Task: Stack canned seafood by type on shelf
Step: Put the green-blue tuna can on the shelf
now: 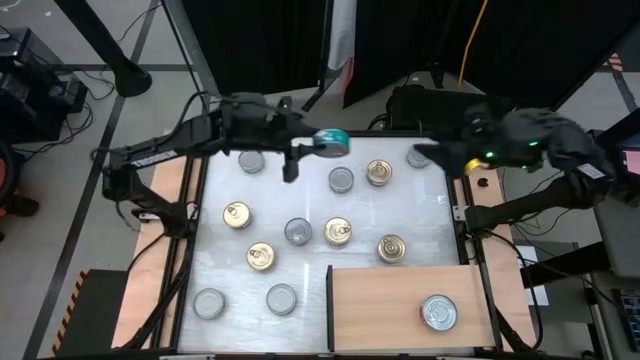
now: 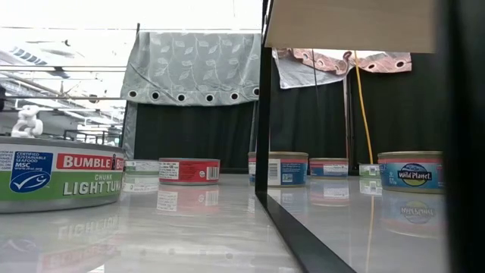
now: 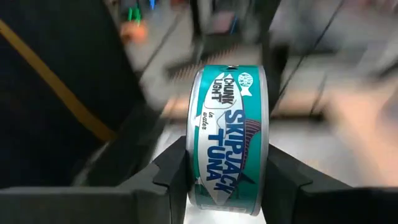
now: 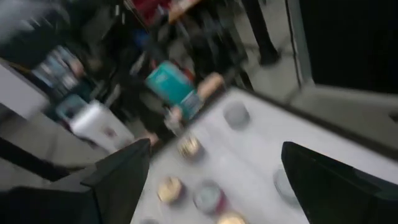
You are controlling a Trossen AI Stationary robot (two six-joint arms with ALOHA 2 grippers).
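Canned seafood, a teal-labelled round metal skipjack tuna tin (image 3: pixel 229 140), is clamped on edge between the left gripper (image 1: pixel 318 146) fingers above the table's far side, raised clear for carrying. One silver-topped tin (image 1: pixel 439 311) occupies the light-brown wooden shelf board (image 1: pixel 380 300). The right gripper (image 4: pixel 214 180) hangs spread wide at the far right.

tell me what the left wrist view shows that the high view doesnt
Only the left wrist view shows the held teal can's label, reading skipjack tuna chunk light, clamped between the left gripper's fingers. Only the high view shows the shelf with one silver-topped can on it, loose cans across the table, and the right gripper near the far edge. Both show that teal can held by the left gripper.
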